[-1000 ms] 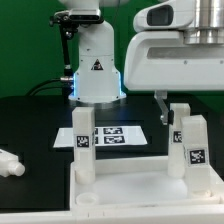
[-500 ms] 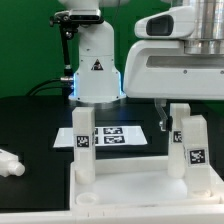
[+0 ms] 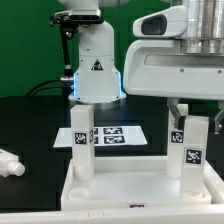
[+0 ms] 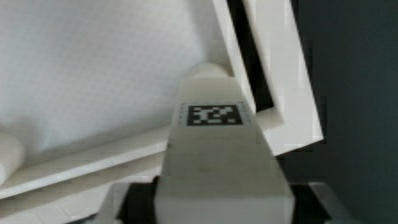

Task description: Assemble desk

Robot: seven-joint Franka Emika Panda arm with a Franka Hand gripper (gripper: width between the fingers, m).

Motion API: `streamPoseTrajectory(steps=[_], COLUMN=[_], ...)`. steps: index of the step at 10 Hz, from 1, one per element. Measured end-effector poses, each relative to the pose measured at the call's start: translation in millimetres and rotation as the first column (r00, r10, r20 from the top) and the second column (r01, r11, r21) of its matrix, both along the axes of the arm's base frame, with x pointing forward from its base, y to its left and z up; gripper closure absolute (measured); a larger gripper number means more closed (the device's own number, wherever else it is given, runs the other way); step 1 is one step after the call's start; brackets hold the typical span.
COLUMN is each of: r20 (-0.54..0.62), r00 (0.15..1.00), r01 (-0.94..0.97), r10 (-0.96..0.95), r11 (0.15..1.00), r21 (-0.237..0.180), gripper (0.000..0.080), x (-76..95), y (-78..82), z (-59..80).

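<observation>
White tabletop [image 3: 130, 178] | we see gripper [image 3: 188, 112] clamped on leg [image 3: 195, 145] at the exterior view's right | other two legs upright, free

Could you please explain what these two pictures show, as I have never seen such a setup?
This is one robot arm building a toy desk. The exterior view comes from a camera off the arm; the wrist view looks down from the arm's wrist. The pincer hangs over the leg on the exterior view's right; whether it grips is unclear. That leg and two others stand upright on the white tabletop panel. A loose white part and the flat marker board lie on the black table. The white tower behind is the robot base.
</observation>
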State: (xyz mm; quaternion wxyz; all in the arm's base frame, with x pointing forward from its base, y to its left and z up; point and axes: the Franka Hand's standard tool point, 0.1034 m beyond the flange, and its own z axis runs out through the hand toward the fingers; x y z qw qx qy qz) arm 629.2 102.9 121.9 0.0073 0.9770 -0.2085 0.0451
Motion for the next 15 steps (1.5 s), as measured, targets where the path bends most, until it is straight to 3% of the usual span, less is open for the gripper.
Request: streamPoseTrajectory(steps=[3, 5, 7, 8, 10, 12, 14, 15], r20=[0.006, 0.018, 0.006, -0.035, -0.080, -0.081, -0.075, -0.023], r00=[0.980, 0.909, 0.737, 0.569, 0.397, 0.387, 0.412, 0.594], r01=[0.199, 0.415, 0.669, 0.813, 0.906, 0.910, 0.899, 0.790], r10=[-0.199, -0.416, -0.675, -0.821, -0.914, -0.919, -0.908, -0.804], r11=[0.980, 0.909, 0.732, 0.556, 0.376, 0.366, 0.392, 0.577], r21=[0.020, 0.049, 0.127, 0.176, 0.195, 0.194, 0.195, 0.208], gripper=[0.0509, 0.0510, 0.0510, 0.0509, 0.0509, 0.0500, 0.0190, 0.0161], x=[0.2, 3.1, 7.0, 6.9, 6.8, 6.6, 6.9, 10.0], y=[0.0, 6.3, 6.8, 6.1, 6.4, 6.8, 6.9, 5.0], z=[-1.0, -1.8, -2.7, -3.6, -4.0, -4.7, -4.5, -3.2])
